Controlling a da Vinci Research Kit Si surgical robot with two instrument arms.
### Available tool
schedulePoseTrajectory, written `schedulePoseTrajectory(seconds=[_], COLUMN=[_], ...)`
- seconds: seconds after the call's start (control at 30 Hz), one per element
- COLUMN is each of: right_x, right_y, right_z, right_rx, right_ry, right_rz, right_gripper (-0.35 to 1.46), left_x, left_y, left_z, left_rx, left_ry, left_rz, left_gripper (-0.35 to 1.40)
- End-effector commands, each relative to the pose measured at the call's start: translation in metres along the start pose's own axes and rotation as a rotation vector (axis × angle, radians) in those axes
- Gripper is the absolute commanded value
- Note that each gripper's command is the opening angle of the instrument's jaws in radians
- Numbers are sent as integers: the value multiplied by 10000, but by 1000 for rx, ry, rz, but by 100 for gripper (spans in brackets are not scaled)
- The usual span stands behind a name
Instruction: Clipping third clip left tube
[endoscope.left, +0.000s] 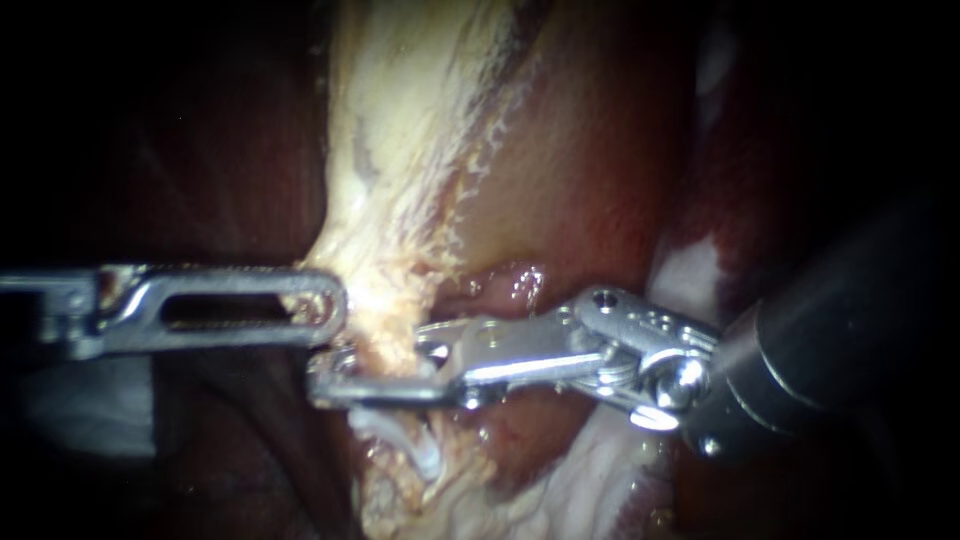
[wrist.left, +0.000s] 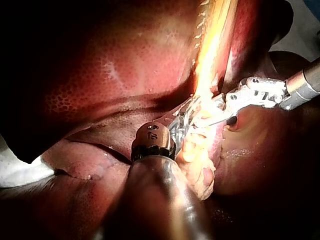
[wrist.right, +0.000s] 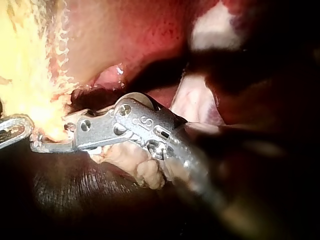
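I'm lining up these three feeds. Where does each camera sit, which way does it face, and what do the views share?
Endoscope: close in, facing the pale strand; left instrument enters from the left, right instrument from the right.
Left wrist: on the left arm, looking along its own shaft toward the strand; the right instrument reaches in ahead.
Right wrist: on the right arm, looking along its own instrument; the left instrument's tip shows just beyond.
Shared: all three show both tips at the strand.

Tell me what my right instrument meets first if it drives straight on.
The right instrument meets the pale tissue strand at its tip; just beyond lies the left instrument, depth unclear.
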Motion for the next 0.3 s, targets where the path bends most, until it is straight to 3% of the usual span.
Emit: schedulePoseTrajectory(seconds=[0.03, 0.3], right_x=[-2, -2], right_y=[0, 1], right_z=[2, 2], right_rx=[0, 6], right_ry=[1, -2], right_rz=[4, 16], right_gripper=[-35, -35], left_x=[0, -1], left_y=[0, 3], left_z=[0, 2], left_rx=[0, 1], left_ry=[0, 1], left_rz=[0, 1], left_gripper=[-35, -35])
